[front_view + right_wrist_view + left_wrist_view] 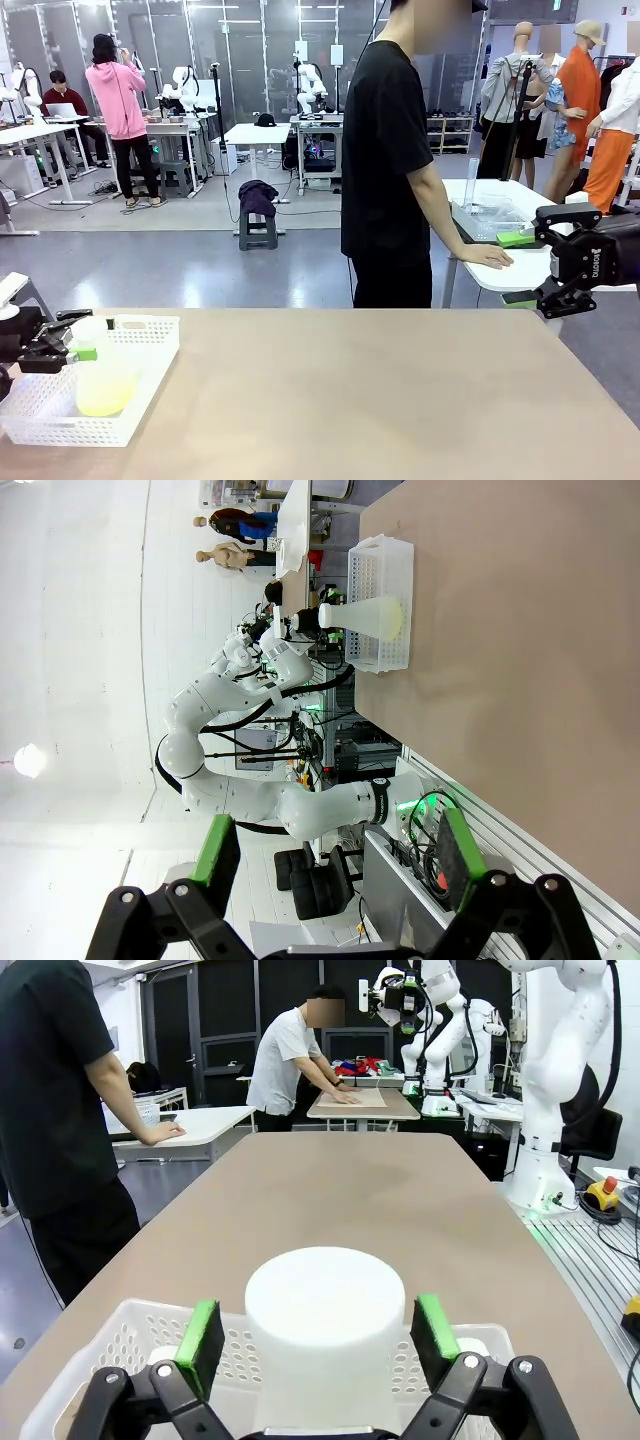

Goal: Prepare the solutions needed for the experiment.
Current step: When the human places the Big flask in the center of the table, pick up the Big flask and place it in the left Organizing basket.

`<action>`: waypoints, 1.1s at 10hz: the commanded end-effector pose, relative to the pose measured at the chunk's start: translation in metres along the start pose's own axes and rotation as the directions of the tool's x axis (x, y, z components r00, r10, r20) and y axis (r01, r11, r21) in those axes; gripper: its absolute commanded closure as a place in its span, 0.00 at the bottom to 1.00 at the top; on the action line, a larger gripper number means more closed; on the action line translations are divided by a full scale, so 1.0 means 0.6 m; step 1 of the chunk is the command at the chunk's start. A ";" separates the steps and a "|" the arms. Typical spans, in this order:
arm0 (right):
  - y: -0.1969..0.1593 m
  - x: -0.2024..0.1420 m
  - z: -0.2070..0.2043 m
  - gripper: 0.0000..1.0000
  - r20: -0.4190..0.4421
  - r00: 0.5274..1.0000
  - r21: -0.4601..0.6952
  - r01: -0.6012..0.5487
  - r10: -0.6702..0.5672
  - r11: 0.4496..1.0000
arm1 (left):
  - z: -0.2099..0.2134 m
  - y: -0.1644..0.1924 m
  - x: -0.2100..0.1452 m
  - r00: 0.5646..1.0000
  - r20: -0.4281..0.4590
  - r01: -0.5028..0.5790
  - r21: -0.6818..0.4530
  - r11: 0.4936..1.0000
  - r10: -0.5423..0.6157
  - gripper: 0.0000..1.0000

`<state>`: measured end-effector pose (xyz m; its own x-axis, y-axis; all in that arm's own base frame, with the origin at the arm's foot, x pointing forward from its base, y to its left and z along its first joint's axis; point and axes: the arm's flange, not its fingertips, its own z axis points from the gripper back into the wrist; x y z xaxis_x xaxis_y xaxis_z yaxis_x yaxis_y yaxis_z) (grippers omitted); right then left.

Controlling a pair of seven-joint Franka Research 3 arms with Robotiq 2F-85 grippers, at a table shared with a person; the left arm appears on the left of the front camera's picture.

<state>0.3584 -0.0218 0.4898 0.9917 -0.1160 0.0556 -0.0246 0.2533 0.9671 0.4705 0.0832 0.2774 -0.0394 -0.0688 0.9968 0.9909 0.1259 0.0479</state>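
A frosted conical flask (100,380) stands in a white perforated basket (150,330) at the table's near left, and the solutions (102,395) show as pale yellow liquid in its base. My left gripper (80,335) is open, its jaws on either side of the flask's white neck. In the left wrist view the neck's top (325,1310) sits between the green pads (200,1345), with a small gap on each side. At the table's right edge my right gripper (518,268) hangs open and holds nothing. The right wrist view shows that gripper (337,855) open, with the flask (378,615) and basket (380,560) far off.
The brown table (380,400) is bare from the basket to its right edge. A person in a black shirt (385,150) stands at the far side, one hand on a white side table (520,265) that carries a tall clear cylinder (470,185).
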 end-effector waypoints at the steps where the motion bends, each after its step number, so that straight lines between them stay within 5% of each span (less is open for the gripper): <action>1: 0.000 0.000 0.000 0.00 0.002 1.000 0.008 -0.003 0.003 1.000 | -0.002 0.000 0.001 1.000 0.004 0.004 -0.001 1.000 -0.004 0.04; 5: 0.000 0.000 0.000 0.00 0.002 1.000 0.008 -0.003 0.003 1.000 | 0.000 0.000 0.000 1.000 0.000 0.000 0.000 1.000 0.000 0.01; 11: 0.000 0.000 0.000 0.00 0.002 1.000 0.008 -0.003 0.003 1.000 | 0.121 -0.019 0.013 0.996 -0.012 -0.089 0.146 0.985 0.091 0.04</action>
<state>0.3584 -0.0218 0.4897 0.9917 -0.1160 0.0556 -0.0246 0.2533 0.9671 0.4535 0.1492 0.2781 0.0156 -0.0809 0.9966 0.9648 0.2628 0.0063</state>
